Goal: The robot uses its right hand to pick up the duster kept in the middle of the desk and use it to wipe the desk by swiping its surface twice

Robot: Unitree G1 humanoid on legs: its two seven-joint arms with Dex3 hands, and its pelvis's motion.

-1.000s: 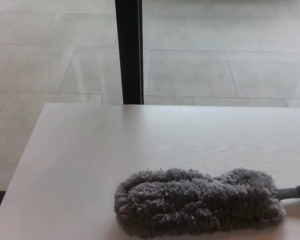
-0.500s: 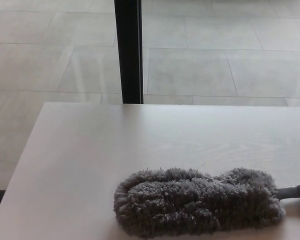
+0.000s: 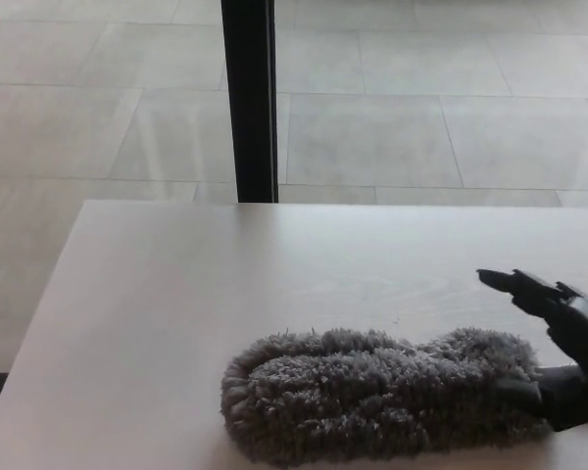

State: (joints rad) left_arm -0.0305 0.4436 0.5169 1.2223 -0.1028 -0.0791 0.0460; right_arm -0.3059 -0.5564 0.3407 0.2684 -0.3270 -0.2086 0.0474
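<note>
A fluffy grey duster point(image 3: 377, 392) lies flat on the pale wooden desk point(image 3: 225, 284), near the front edge, its head running left to right. Its dark handle end is hidden under my right hand point(image 3: 559, 348), which has come in at the right edge. The hand is open: the upper fingers point(image 3: 514, 284) stretch out above the duster's right end and the thumb point(image 3: 529, 392) rests by its lower right end. I cannot tell whether it touches the handle. My left hand does not show.
The desk's far edge runs across the middle of the view and its left edge slants down to the lower left. Behind stands a black vertical post point(image 3: 249, 98) on a grey tiled floor point(image 3: 421, 117).
My right hand has come into view at the right edge and now sits over the duster's handle end. The duster has not moved.
</note>
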